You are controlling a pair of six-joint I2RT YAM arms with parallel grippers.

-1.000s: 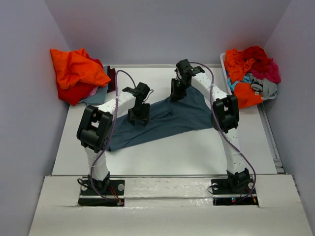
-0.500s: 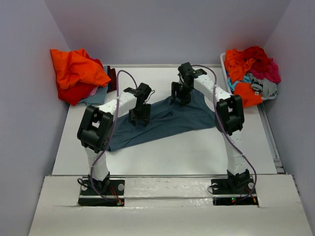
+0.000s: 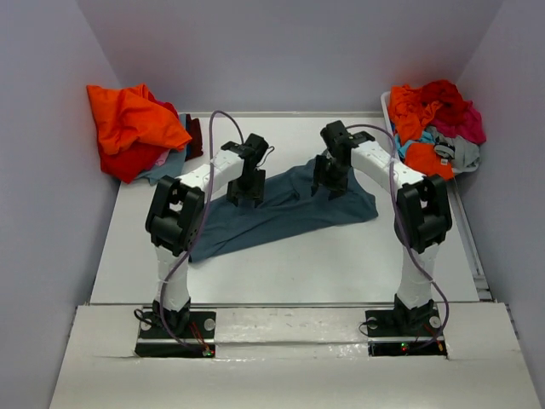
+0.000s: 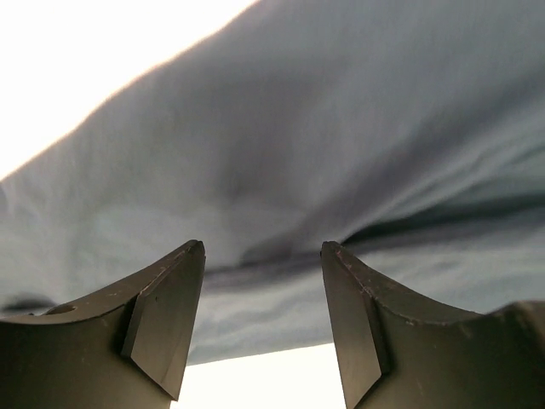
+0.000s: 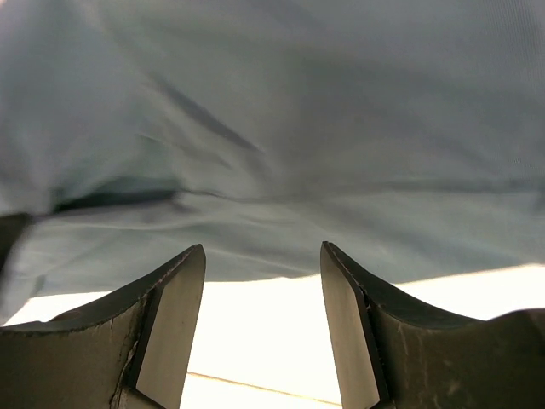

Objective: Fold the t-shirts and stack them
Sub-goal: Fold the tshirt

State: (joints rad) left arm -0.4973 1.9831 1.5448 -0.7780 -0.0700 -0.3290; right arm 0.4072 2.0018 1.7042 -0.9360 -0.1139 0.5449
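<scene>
Top external view: a dark slate-blue cloth t-shirt point(image 3: 285, 213) lay spread and wrinkled across the middle of the white worktop point(image 3: 341, 256). Left tool point(image 3: 248, 196) and right tool point(image 3: 329, 189) stood over its far edge. Both wrist views showed the fingers spread wide with nothing between them. Bright orange and red shirts point(image 3: 128, 128) were heaped at far left, and a mixed-colour pile point(image 3: 430, 128) sat at far right.

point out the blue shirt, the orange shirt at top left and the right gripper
blue shirt point(image 3: 289, 211), top view, middle of the spread cloth
orange shirt point(image 3: 128, 118), top view, its broad upper face
right gripper point(image 5: 262, 252), right wrist view, gap between its open fingertips
</scene>
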